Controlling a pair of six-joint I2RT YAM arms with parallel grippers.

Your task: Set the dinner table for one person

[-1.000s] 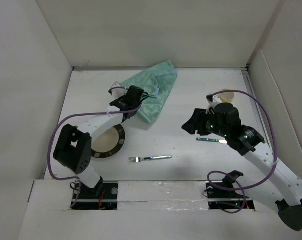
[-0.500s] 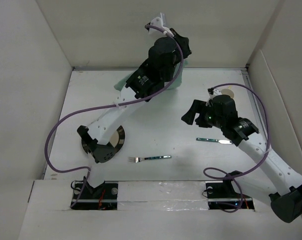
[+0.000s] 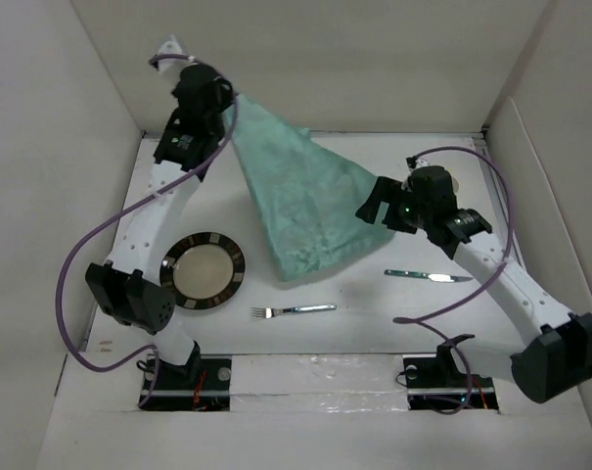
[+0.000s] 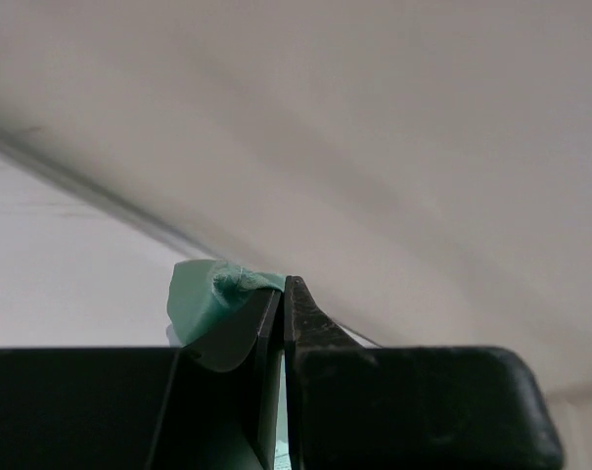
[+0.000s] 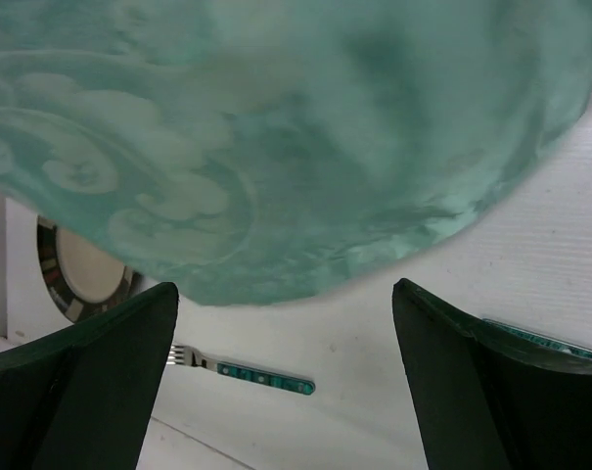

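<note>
The pale green patterned cloth mat (image 3: 300, 211) hangs stretched in the air over the white dinner table (image 3: 374, 323). My left gripper (image 3: 215, 96) is raised high at the back left and shut on one corner of the mat (image 4: 203, 294). My right gripper (image 3: 372, 211) is at the mat's right edge with its jaws wide open; in the right wrist view the mat (image 5: 276, 127) hangs just ahead of the gripper (image 5: 284, 286). A fork (image 3: 294, 310) with a teal handle and a knife (image 3: 428, 276) lie on the table. A dark-rimmed plate (image 3: 203, 271) lies at the left.
White walls close in the table at the back, left and right. The fork (image 5: 261, 377), plate (image 5: 75, 269) and knife handle (image 5: 545, 338) show below the mat in the right wrist view. A pale cup (image 3: 452, 182) is mostly hidden behind the right arm.
My left arm has lifted the mat's corner high and swung left, spreading the mat out. My right gripper has moved to the mat's right edge.
</note>
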